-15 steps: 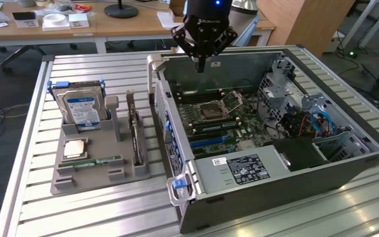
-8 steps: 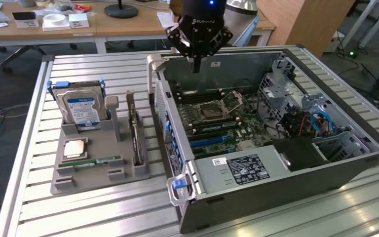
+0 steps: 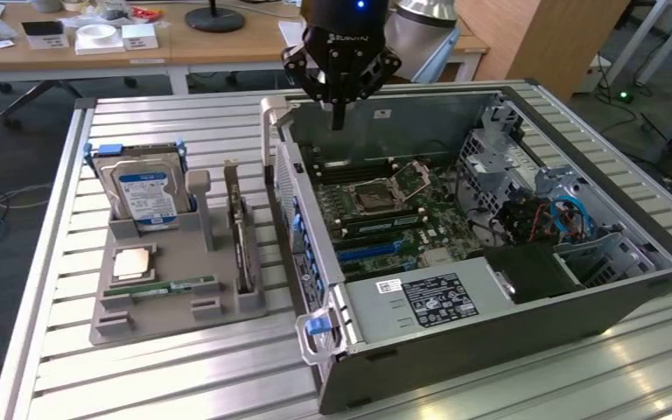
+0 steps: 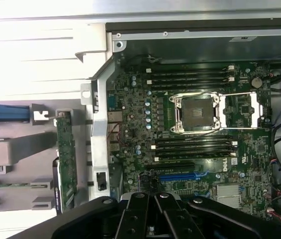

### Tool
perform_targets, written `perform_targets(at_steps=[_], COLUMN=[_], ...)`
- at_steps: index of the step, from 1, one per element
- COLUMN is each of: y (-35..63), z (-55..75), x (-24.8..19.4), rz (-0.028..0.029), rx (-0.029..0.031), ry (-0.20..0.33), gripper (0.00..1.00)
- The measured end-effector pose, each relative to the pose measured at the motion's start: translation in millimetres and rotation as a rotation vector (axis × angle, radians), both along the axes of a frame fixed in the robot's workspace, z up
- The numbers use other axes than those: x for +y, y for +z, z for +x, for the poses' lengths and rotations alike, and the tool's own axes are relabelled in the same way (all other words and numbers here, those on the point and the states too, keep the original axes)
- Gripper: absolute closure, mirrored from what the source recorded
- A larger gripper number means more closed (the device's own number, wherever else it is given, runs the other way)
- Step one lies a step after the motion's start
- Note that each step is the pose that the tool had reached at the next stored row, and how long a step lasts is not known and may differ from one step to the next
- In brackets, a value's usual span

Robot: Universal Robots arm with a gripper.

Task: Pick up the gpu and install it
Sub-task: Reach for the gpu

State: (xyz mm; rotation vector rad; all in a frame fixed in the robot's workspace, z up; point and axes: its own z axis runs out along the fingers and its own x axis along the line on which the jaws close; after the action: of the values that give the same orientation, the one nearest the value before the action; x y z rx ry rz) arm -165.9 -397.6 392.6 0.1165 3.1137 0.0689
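Observation:
The gpu [image 3: 241,241] is a thin dark card standing on edge in a slot of the grey holder [image 3: 155,306], at the exterior view's left of the open computer case [image 3: 570,302]. In the wrist view the gpu [image 4: 66,159] shows edge-on as a green strip beside the case wall. My black gripper [image 3: 339,121] hangs above the far end of the case, over the motherboard [image 3: 401,219], well apart from the card. Its fingers [image 4: 139,211] meet with nothing between them, so it is shut and holds nothing.
The holder also carries a silver hard drive with a blue label [image 3: 146,194], a processor chip [image 3: 133,262] and a narrow RAM stick [image 3: 164,286]. On the motherboard are an open processor socket [image 4: 196,112] and a blue slot [image 4: 177,176]. Desks stand behind the slatted table [image 3: 161,376].

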Motion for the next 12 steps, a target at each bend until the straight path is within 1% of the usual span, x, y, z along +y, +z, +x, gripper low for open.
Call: perform_targets(at_steps=[12], y=[-0.9], z=[-24.2], x=[2.0], rz=[0.0], rx=[0.0], ry=[0.0], gripper=[0.89])
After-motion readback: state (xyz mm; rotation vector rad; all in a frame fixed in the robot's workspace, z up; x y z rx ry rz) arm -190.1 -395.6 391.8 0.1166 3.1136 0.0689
